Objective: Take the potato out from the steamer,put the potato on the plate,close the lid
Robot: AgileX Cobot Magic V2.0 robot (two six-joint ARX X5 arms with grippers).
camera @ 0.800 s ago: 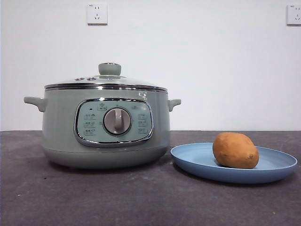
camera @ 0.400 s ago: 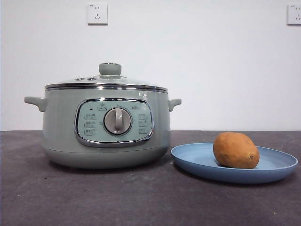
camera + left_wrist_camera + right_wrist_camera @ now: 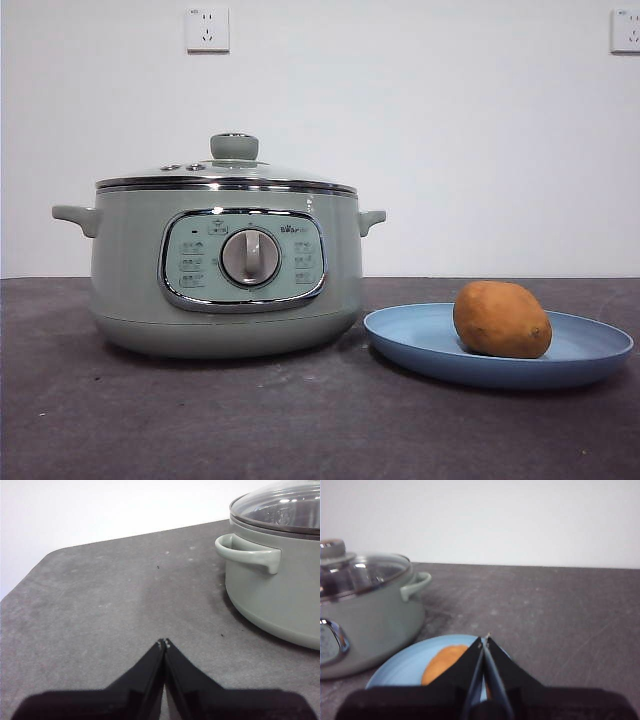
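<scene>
The sage-green steamer [image 3: 225,268] stands on the dark table with the glass lid [image 3: 226,175] seated on its rim, knob on top. To its right the orange-brown potato [image 3: 501,319] lies on the light-blue plate [image 3: 420,345]. In the left wrist view my left gripper [image 3: 163,641] is shut and empty above bare table, apart from the steamer [image 3: 280,585] and its side handle. My right gripper [image 3: 484,638] is shut with nothing in it, hovering in front of the potato [image 3: 445,661] on the plate [image 3: 405,667]. Neither arm shows in the front view.
The dark grey tabletop [image 3: 250,420] stretches in front of the pot and plate. Its rounded corner and edge [image 3: 30,570] show in the left wrist view. Two wall sockets [image 3: 207,29] sit on the white wall behind.
</scene>
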